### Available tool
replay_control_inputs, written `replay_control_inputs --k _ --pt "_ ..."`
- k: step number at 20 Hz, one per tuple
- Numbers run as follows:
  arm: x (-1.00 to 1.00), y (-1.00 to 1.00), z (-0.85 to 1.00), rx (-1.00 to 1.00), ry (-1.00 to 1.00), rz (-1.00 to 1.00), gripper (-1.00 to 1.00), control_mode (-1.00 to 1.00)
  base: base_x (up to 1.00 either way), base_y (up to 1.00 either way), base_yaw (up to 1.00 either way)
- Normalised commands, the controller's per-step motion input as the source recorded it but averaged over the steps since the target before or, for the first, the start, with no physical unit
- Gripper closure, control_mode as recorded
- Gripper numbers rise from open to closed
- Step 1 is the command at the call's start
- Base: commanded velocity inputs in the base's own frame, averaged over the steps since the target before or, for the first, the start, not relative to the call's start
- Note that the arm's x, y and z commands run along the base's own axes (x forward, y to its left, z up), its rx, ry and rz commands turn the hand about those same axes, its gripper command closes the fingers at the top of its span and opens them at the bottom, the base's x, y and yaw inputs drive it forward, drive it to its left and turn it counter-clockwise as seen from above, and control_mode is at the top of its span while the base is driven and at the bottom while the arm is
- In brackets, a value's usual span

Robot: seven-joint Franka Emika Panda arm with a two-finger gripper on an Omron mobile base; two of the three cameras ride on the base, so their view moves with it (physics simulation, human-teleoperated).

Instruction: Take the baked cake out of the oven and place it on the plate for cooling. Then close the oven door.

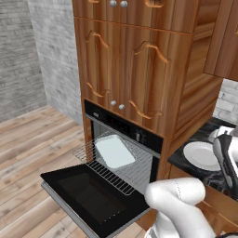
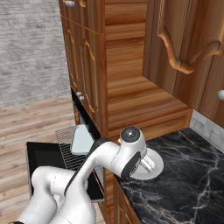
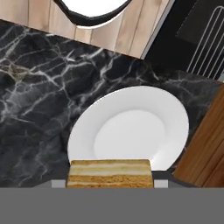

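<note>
The baked cake (image 3: 109,173), a golden layered block, sits between my fingers at the bottom of the hand view. My gripper (image 2: 148,165) is shut on it. It hangs over the near edge of the round white plate (image 3: 131,127), which rests on the black marble counter (image 3: 39,87) to the right of the oven (image 1: 122,126). The plate (image 1: 199,155) holds nothing. The oven door (image 1: 88,195) lies folded down, fully open. The wire rack (image 1: 114,179) is pulled partly out, and a pale baking tray (image 1: 114,151) rests on it.
Wooden cabinets (image 1: 130,69) stand above the oven, and more hang over the counter (image 2: 183,39). The marble counter (image 2: 192,175) stretches right of the plate. Wooden floor (image 1: 32,144) lies left of the open door.
</note>
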Motion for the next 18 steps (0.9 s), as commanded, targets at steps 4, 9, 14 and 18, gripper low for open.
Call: replay_control_inputs --k 4,9,14,18 --pt "0.59 0.0 -0.24 0.0 0.04 0.04 1.0 -1.0 0.0 0.0 0.0" --pt "0.49 -0.06 -0.39 0.0 0.11 0.05 1.0 -1.0 0.0 0.0 0.0" --pt "0.28 -0.1 -0.48 0.0 0.13 0.08 1.0 -1.0 0.0 0.0 0.0" --pt "0.24 -0.05 -0.39 0.0 0.08 0.09 1.0 -1.0 0.0 0.0 0.0"
